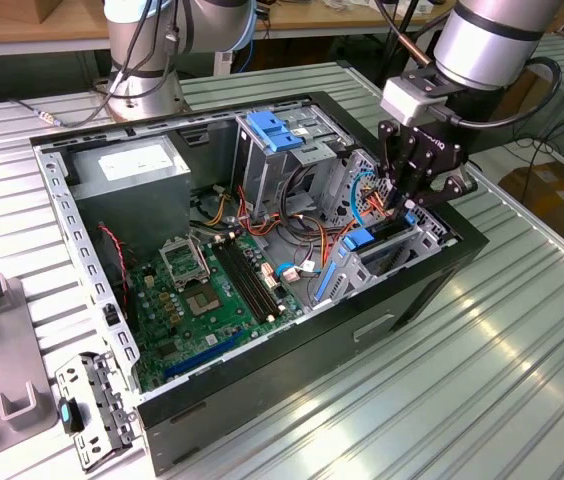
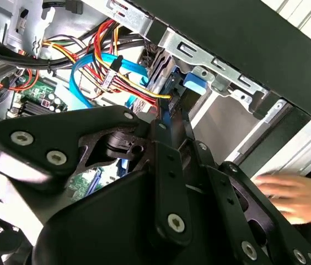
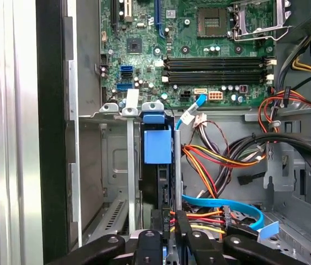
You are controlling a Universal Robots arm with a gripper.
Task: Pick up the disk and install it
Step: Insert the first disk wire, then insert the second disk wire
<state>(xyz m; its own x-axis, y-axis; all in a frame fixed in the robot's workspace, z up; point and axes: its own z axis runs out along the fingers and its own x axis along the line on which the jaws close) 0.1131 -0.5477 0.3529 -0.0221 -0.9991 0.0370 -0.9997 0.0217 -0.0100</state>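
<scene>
The disk [image 3: 158,185] stands on edge in a slot of the metal drive bay [image 3: 117,165] at the open computer case's [image 1: 432,290] corner, on the exterior view's right. It shows as a dark casing with a blue plastic tab [image 3: 156,146] at its end; the blue rail [image 1: 360,240] is seen there too. My gripper [image 1: 402,205] reaches down into that bay. In both wrist views its black fingers [image 3: 182,232] stand close together on the disk's edge, gripper [image 2: 165,118] against the blue rail. The rest of the disk is hidden inside the bay.
Orange, yellow and blue cables [image 3: 216,210] crowd the space beside the bay. The green motherboard [image 1: 212,290], a grey power-supply box [image 1: 127,165] and a drive cage with a blue latch [image 1: 277,130] fill the case. A person's hand [image 2: 293,193] rests outside the case wall.
</scene>
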